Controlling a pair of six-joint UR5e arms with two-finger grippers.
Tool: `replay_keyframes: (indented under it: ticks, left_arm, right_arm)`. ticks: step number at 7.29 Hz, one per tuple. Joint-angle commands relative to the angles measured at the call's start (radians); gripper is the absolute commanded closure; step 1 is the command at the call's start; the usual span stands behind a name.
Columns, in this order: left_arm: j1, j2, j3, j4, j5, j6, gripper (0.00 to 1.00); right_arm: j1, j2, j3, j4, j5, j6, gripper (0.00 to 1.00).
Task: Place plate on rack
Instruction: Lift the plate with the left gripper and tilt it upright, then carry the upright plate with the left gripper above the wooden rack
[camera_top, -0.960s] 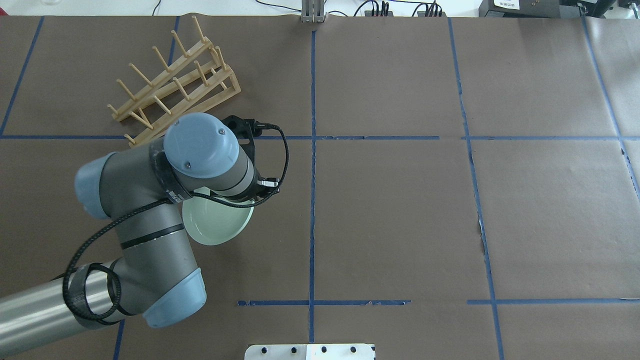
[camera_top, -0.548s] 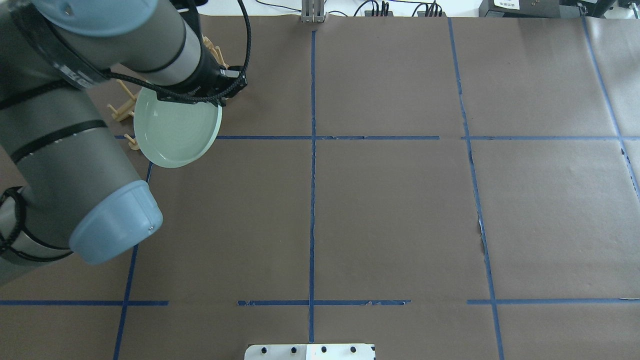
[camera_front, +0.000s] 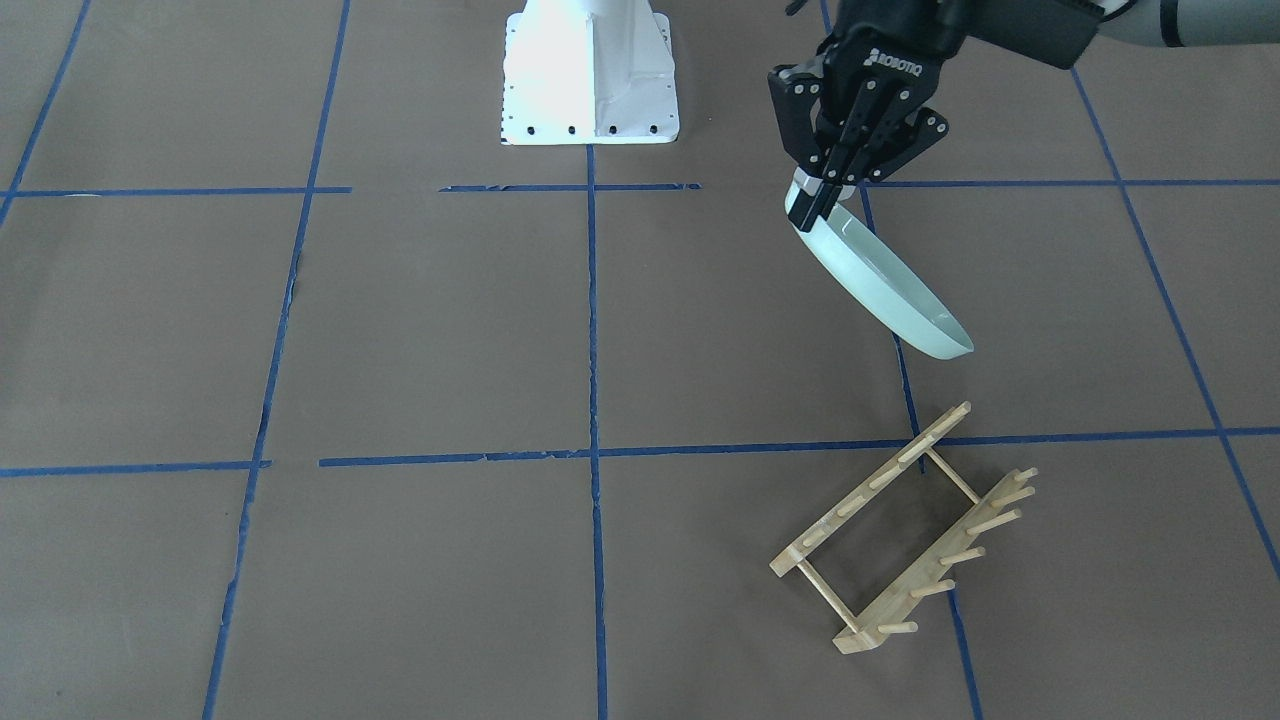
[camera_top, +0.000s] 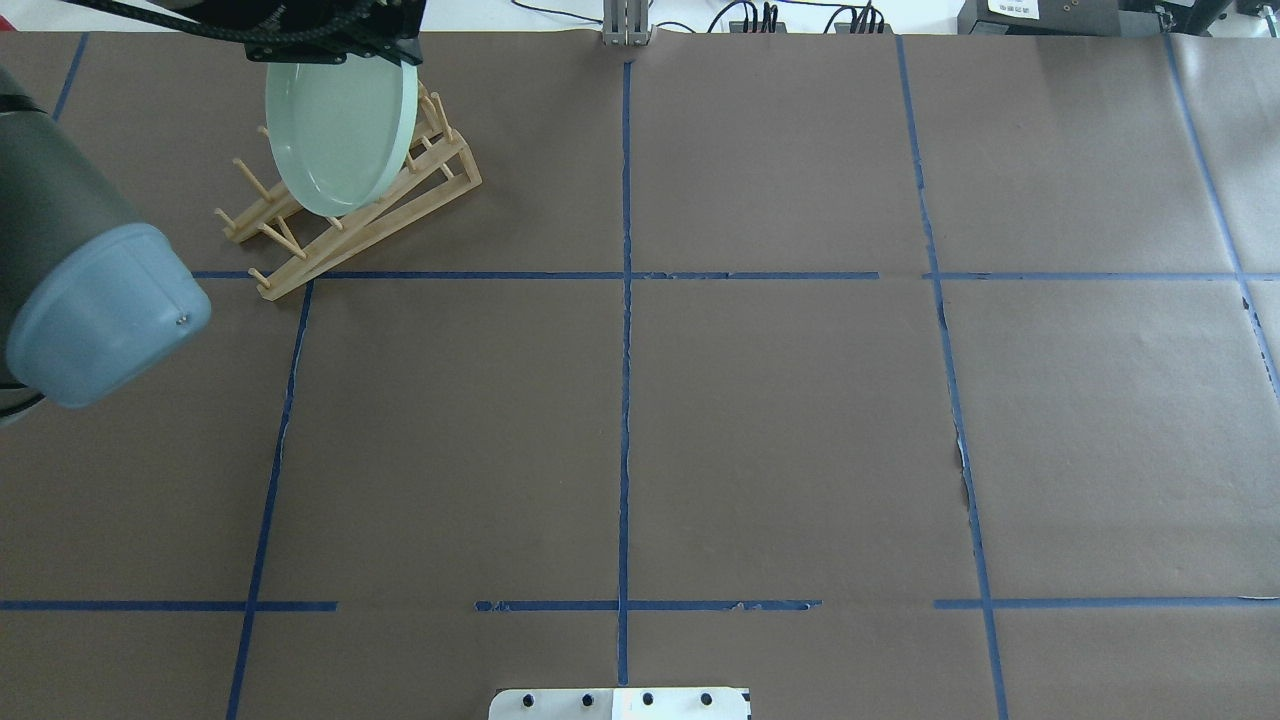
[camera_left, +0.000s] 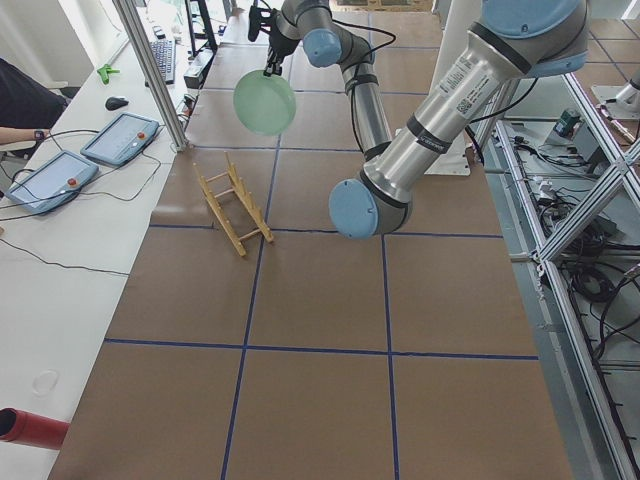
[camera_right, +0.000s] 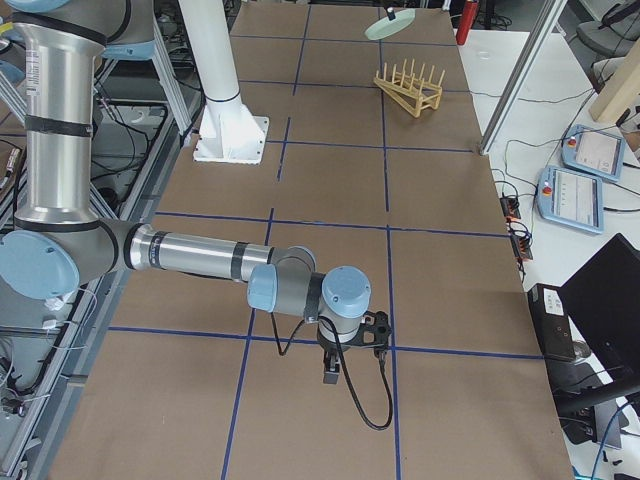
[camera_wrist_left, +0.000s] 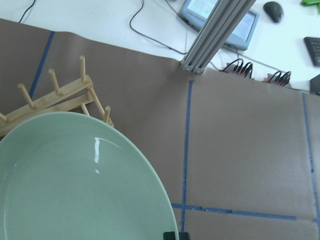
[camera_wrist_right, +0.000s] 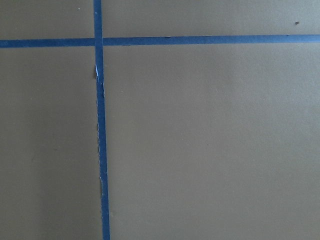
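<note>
The pale mint-green plate (camera_front: 885, 285) hangs tilted in the air, and my left gripper (camera_front: 822, 195) is shut on its upper rim. In the overhead view the plate (camera_top: 335, 135) overlaps the wooden rack (camera_top: 410, 195), with the left gripper (camera_top: 340, 55) at the top edge. In the front view the rack (camera_front: 905, 530) stands on the table in front of the plate and apart from it. In the left wrist view the plate (camera_wrist_left: 75, 180) fills the lower left, with the rack's pegs (camera_wrist_left: 55, 95) beyond. The right gripper (camera_right: 330, 375) hovers low over the table far from both; I cannot tell if it is open or shut.
The white robot base (camera_front: 588, 70) stands at the robot's edge of the table. An aluminium post (camera_top: 625, 25) rises at the far edge near the rack. Tablets (camera_left: 120, 138) and cables lie beyond that edge. The left arm's elbow (camera_top: 95, 310) hangs over the left side.
The left arm has lifted the plate off the table and carried it toward the far left, to above the rack, tilting it more steeply. The rack has not moved.
</note>
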Motion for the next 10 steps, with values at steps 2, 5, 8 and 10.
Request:
replay_keyframes:
  ticks: [2, 5, 8, 10]
  left_arm:
    - [-0.091, 0.154, 0.119, -0.583, -0.051, -0.246, 1.0]
    - [-0.101, 0.159, 0.303, -0.957, -0.039, -0.433, 1.0]
    - [-0.106, 0.159, 0.518, -1.293, 0.049, -0.532, 1.0]
    - [-0.103, 0.154, 0.592, -1.352, 0.095, -0.544, 1.0]
  right_arm:
    - [-0.001, 0.0, -0.002, 0.0, 0.0, -0.001, 0.0]
    - [0.001, 0.0, 0.0, 0.0, 0.0, -0.001, 0.0]
    - [0.001, 0.0, 0.0, 0.0, 0.0, -0.001, 0.0]
    - [0.001, 0.0, 0.0, 0.0, 0.0, -0.001, 0.0]
